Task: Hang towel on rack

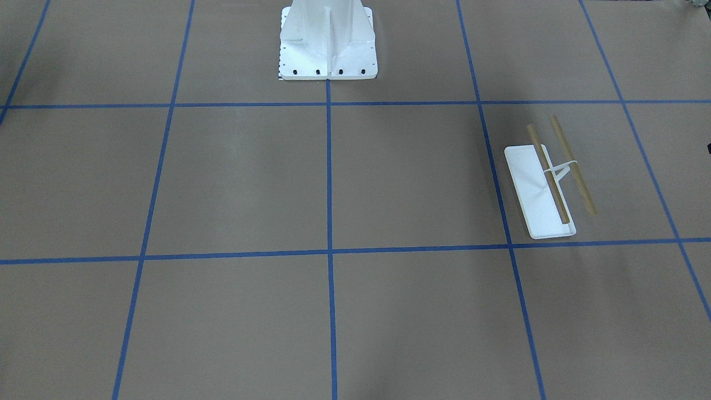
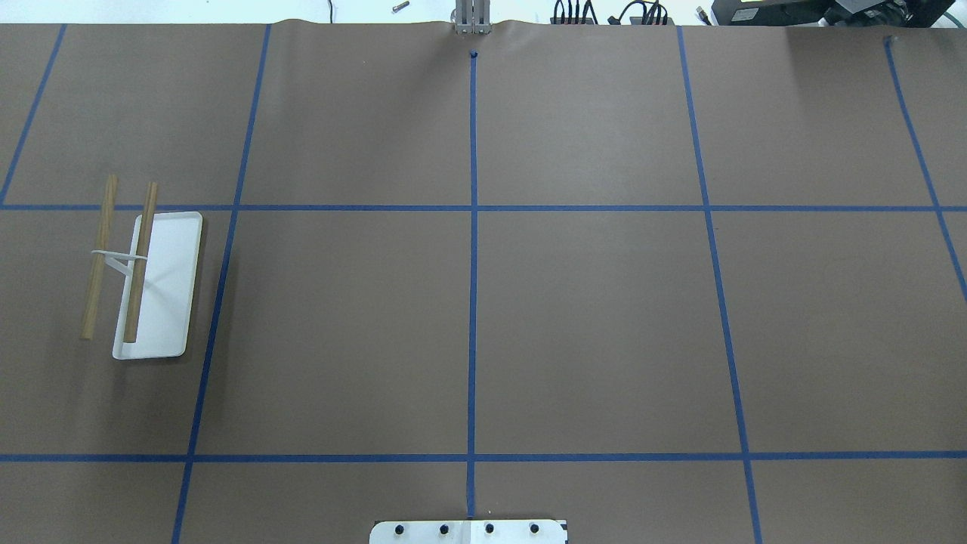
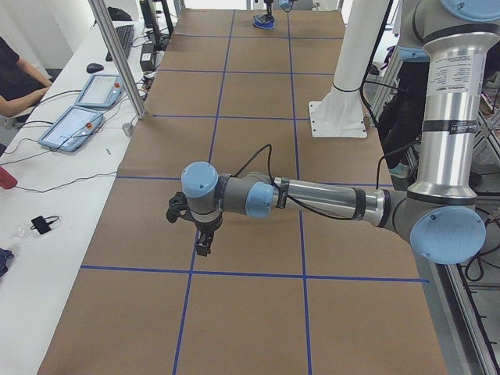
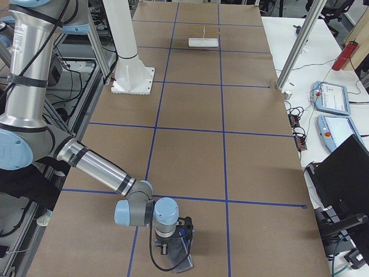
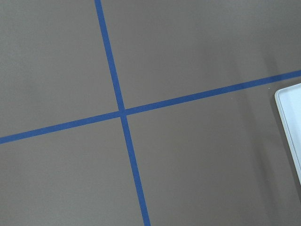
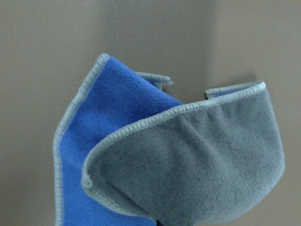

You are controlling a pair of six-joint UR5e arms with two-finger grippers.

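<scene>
The towel point(image 6: 188, 165) fills the right wrist view, folded, grey side in front and blue side behind, with a pale stitched edge. It hangs bunched from my right gripper point(image 4: 168, 245), low over the near end of the table in the exterior right view, so the gripper is shut on it. The rack point(image 2: 151, 279) stands at the other end of the table, with a white tray base and two bare tan rods; it also shows in the front view point(image 1: 547, 180). My left gripper point(image 3: 201, 241) hovers over the table; I cannot tell if it is open or shut. A corner of the rack's tray point(image 5: 289, 122) shows in the left wrist view.
The white bolted pedestal point(image 1: 328, 44) stands at the robot's side of the table. Blue tape lines divide the brown table top. A seated operator point(image 3: 16, 78), tablets and cables are on the white bench beside the table.
</scene>
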